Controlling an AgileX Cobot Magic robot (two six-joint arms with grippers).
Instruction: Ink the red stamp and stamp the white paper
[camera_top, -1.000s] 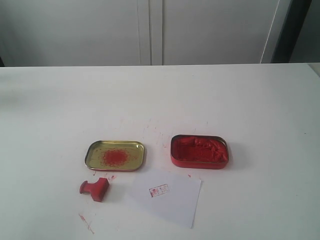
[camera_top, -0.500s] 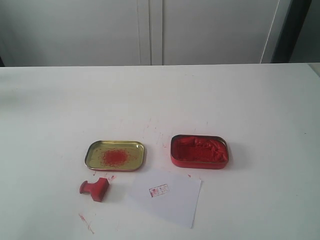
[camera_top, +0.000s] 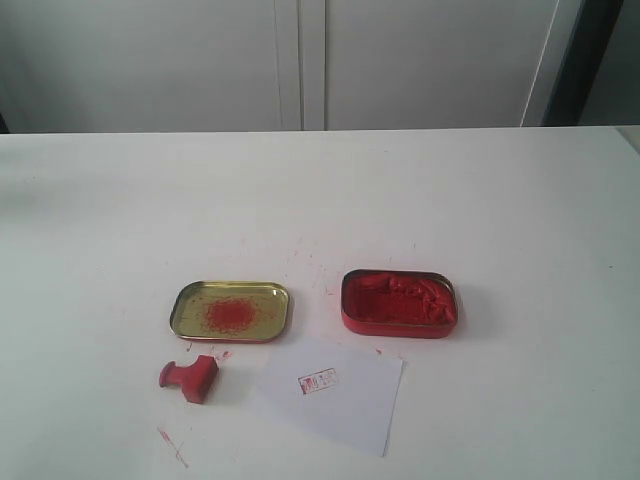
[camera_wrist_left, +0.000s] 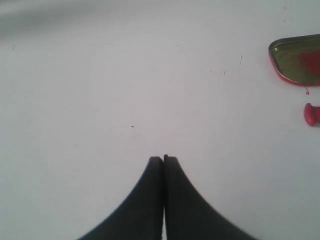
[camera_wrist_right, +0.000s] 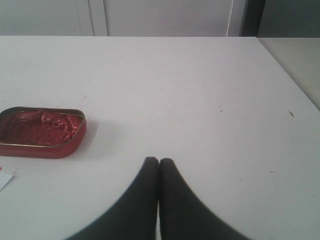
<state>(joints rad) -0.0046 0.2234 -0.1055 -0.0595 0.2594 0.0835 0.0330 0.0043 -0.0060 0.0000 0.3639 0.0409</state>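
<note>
Stamp (camera_top: 190, 378) sideways near white paper (camera_top: 350, 410)

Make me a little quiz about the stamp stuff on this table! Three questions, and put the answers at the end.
1. True or false: the red stamp stands upright on the white paper.
2. What fills the red tin? A) red ink paste B) water C) coins
3. Fill the gap: the left gripper and the right gripper both have their jaws ____.

Key
1. False: it lies tipped over on the table, beside the paper and not touching it.
2. A
3. shut
</note>
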